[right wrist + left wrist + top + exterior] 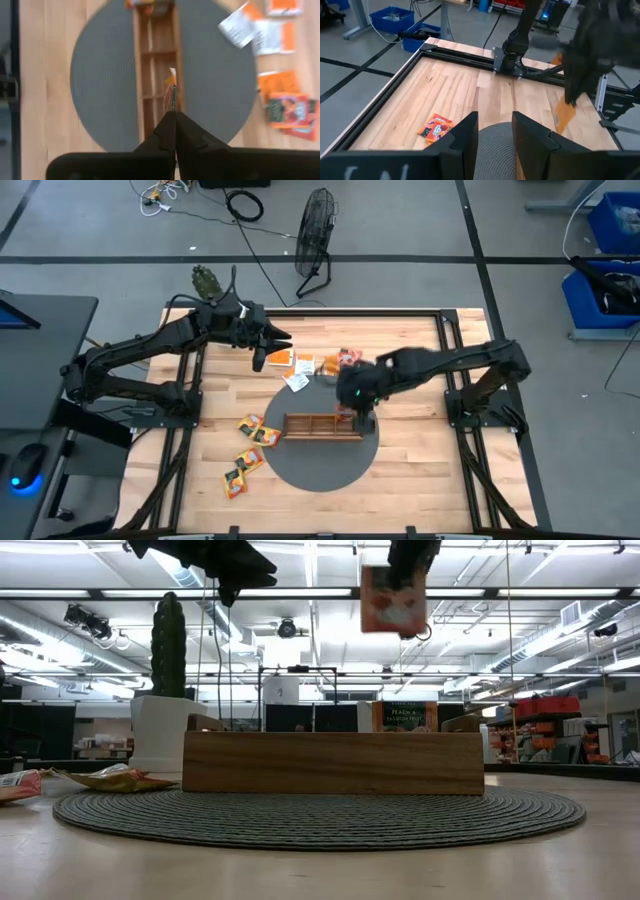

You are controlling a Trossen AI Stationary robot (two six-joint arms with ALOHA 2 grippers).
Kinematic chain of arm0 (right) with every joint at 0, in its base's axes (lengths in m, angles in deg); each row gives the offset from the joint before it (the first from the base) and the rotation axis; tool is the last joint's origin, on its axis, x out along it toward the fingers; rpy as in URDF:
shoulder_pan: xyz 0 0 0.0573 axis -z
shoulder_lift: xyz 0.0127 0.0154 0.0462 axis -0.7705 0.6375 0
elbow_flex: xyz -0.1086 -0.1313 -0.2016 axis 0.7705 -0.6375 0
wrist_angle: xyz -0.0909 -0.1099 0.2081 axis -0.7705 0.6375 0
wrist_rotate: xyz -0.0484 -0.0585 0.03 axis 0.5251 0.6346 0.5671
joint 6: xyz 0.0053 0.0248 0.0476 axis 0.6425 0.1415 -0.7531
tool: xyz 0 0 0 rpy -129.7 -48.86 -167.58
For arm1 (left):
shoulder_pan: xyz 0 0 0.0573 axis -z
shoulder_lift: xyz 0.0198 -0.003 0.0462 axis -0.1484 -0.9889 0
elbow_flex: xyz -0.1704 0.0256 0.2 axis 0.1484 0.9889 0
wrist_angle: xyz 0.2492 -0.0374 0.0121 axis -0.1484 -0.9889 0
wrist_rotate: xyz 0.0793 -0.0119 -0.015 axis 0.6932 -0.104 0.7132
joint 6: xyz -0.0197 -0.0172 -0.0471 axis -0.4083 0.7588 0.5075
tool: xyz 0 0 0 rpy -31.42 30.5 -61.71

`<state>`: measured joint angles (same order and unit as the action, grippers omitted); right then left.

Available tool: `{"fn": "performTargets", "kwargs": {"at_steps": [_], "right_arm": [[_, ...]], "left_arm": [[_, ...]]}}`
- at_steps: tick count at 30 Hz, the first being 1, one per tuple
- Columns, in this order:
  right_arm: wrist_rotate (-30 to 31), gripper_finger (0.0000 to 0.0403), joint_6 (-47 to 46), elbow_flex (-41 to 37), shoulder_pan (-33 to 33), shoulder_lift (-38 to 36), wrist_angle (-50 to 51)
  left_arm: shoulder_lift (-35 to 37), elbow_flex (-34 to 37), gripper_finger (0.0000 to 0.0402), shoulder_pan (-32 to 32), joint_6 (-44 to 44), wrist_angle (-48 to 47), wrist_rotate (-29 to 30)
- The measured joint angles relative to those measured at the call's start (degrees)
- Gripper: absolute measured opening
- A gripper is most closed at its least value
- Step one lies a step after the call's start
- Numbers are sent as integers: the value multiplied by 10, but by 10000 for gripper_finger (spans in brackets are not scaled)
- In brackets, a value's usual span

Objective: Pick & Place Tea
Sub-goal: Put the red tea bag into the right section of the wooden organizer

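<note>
While my right gripper is hanging above the long brown wooden compartment tray, its fingers are pinching shut on one orange square tea sachet, held edge-on over the tray's right end. From table height that sachet is dangling clear of the tray, well above its rim. The tray is lying across the round grey woven mat on the pale wooden table.

Nearest the front edge, on the mat's left side, I am seeing a loose group of yellow and orange sachets lying flat on the wood, the closest one just beside the mat's edge.

Beyond the tray, toward the far side of the table, more sachets are lying in a cluster: orange ones, white ones and a red-and-green one, some overlapping.

Farther back and to the left, my left gripper is hovering above the table near that far cluster, its fingers standing apart with nothing between them. Through its wrist view, two overlapping red-orange sachets are resting flat on the boards beside the mat.
</note>
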<state>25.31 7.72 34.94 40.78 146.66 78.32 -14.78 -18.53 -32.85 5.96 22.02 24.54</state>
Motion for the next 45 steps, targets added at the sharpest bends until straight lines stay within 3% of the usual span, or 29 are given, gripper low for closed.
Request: {"fn": "performTargets", "kwargs": {"at_steps": [10,23,29,45], "right_arm": [[34,0,23,-9,-36,52,-25],[48,0,-31,-162,-54,26,-144],[97,0,-58,-207,-55,26,-185],[101,10,-34,-228,-32,25,-212]], "left_arm": [[0,0,124,0,5,1,0],[0,0,124,0,10,3,0],[0,0,124,1,15,0,0],[0,0,124,1,25,3,0]]}}
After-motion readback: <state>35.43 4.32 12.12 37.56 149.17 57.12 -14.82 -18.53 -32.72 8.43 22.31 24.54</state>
